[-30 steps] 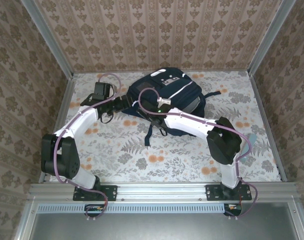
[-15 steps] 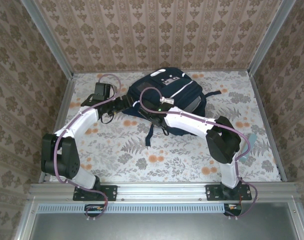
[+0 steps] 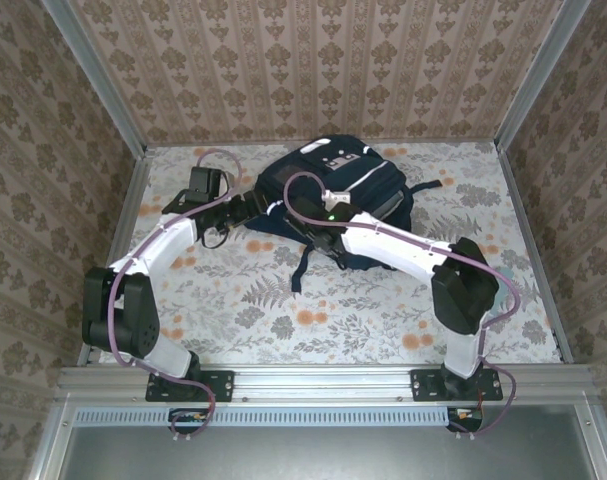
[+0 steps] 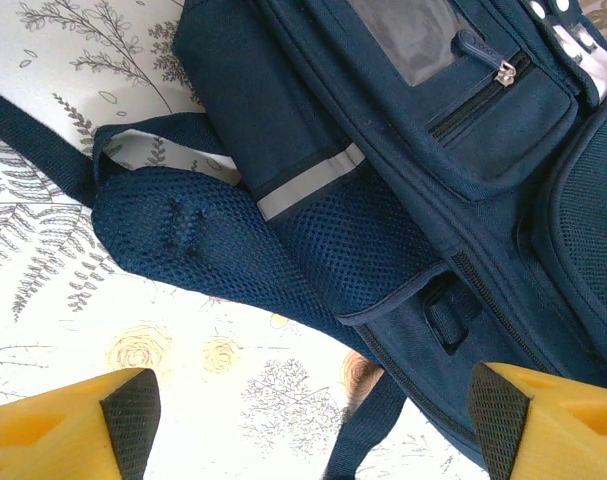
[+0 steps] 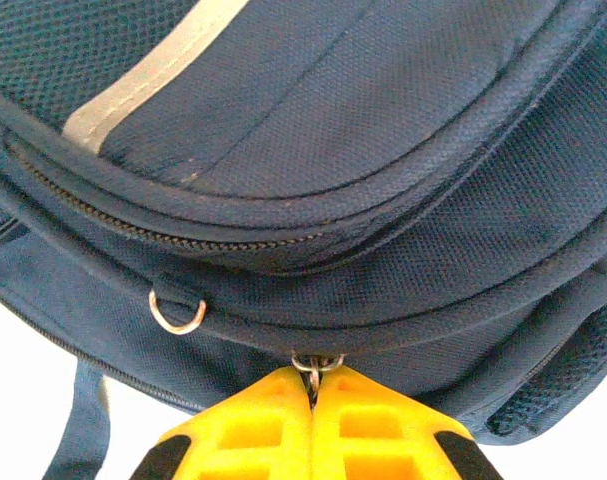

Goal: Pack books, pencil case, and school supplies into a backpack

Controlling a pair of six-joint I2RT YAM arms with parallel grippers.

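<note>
The navy backpack [image 3: 335,180] lies at the back middle of the table, its zips closed. My right gripper [image 3: 316,222] is at its near edge, shut on a small metal zipper pull ring [image 5: 315,365] that sticks out from between the yellow fingers [image 5: 253,430]. In the right wrist view the backpack [image 5: 333,150] shows its zip seams, with my right gripper [image 5: 313,388] below them. My left gripper [image 3: 247,206] hangs open beside the backpack's left side. In its own view the left gripper [image 4: 313,420] spans the mesh pocket and a strap of the backpack [image 4: 403,150]. Books, pencil case and school supplies are out of view.
A second metal ring [image 5: 176,312] sits left of the gripped pull. A dark strap [image 3: 298,262] trails toward me from the backpack, and another strap [image 3: 430,185] lies at its right. Patterned walls [image 3: 43,150] close in the floral table [image 3: 283,320] on three sides.
My right gripper has closed onto the zipper pull ring, and the right arm has shifted a little to the right along the backpack's near edge. The left arm has not moved.
</note>
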